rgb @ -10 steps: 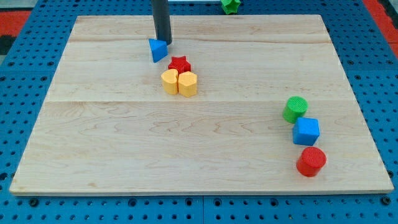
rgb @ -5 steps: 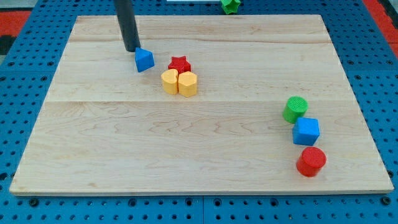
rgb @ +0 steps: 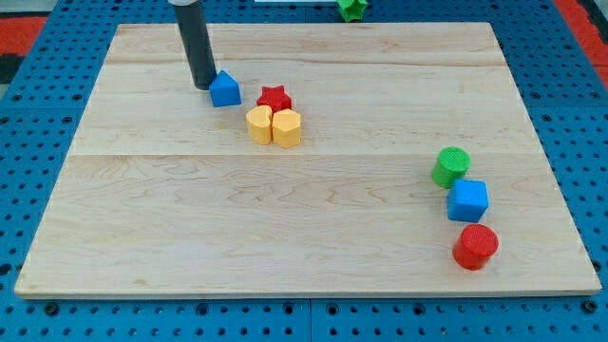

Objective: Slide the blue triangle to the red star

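The blue triangle (rgb: 224, 89) lies on the wooden board in the upper left part of the view. The red star (rgb: 275, 98) sits a short way to its right, with a small gap between them. My tip (rgb: 202, 85) stands just left of the blue triangle, touching or nearly touching its left side. The dark rod rises from the tip to the view's top.
Two yellow blocks (rgb: 274, 126) sit side by side, touching the red star's lower edge. At the view's right stand a green cylinder (rgb: 451, 166), a blue cube (rgb: 467, 200) and a red cylinder (rgb: 475, 247). A green block (rgb: 352, 9) lies off the board at the top.
My tip swung from the triangle's upper right round to its left side. The blue triangle shifted left, then slightly back to the right. The other blocks have not moved.
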